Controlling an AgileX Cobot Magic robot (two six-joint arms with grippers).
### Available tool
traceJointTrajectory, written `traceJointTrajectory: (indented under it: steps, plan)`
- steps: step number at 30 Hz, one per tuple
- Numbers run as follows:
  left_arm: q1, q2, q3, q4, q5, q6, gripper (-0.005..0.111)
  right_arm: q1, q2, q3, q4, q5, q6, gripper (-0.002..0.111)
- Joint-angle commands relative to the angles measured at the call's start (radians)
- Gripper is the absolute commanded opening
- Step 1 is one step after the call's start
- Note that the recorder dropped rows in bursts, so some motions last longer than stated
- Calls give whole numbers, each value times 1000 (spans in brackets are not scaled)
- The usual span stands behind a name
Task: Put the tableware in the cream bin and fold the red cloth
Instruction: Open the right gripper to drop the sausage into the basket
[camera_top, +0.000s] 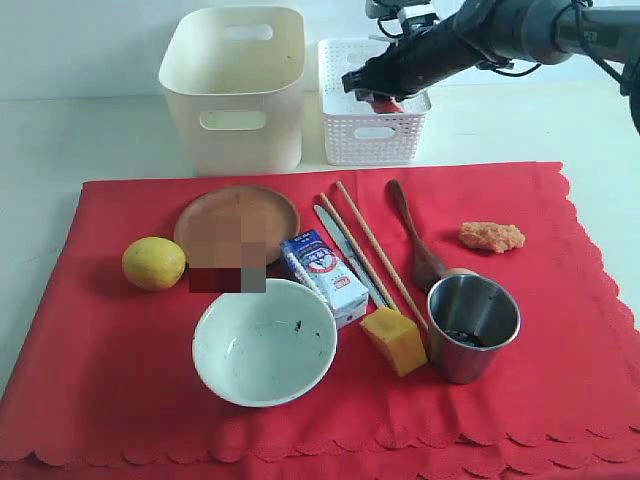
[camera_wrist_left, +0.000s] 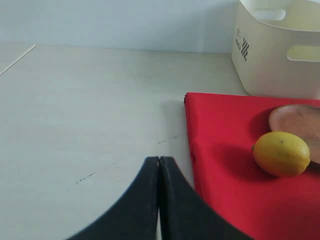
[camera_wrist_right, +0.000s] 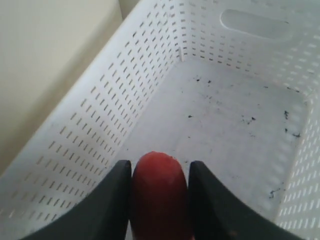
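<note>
One red rounded item (camera_wrist_right: 159, 197) sits gripped in the right claw (camera_wrist_right: 160, 167) over the white lattice basket (camera_wrist_right: 100, 115); release likely follows; left claw (camera_wrist_left: 159, 161) closed.

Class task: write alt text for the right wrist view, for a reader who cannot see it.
Two dark fingers grip a rounded red object over the inside of a white lattice basket. The visible basket floor holds only a few dark specks, and the cream bin stands close beside the basket.
</note>
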Motion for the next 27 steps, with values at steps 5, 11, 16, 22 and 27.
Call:
traceJointTrajectory:
  steps: [5, 11, 16, 22, 27]
  plan:
    - [2, -7, -1, -5, -12, 3, 0, 1, -8, -69, -6, 15, -1, 54]
    - [2, -7, -1, -5, -12, 3, 0, 1, -65, -133, -115, 167, 73, 54]
    - [2, -7, -1, -5, -12, 3, 0, 1, -140, -147, -236, 269, 291, 54]
    - [2, -7, -1, -5, -12, 3, 0, 1, -218, -147, -396, 452, 577, 54]
    - [2, -7, -1, -5, -12, 3, 0, 1, -254, -147, -428, 608, 635, 54]
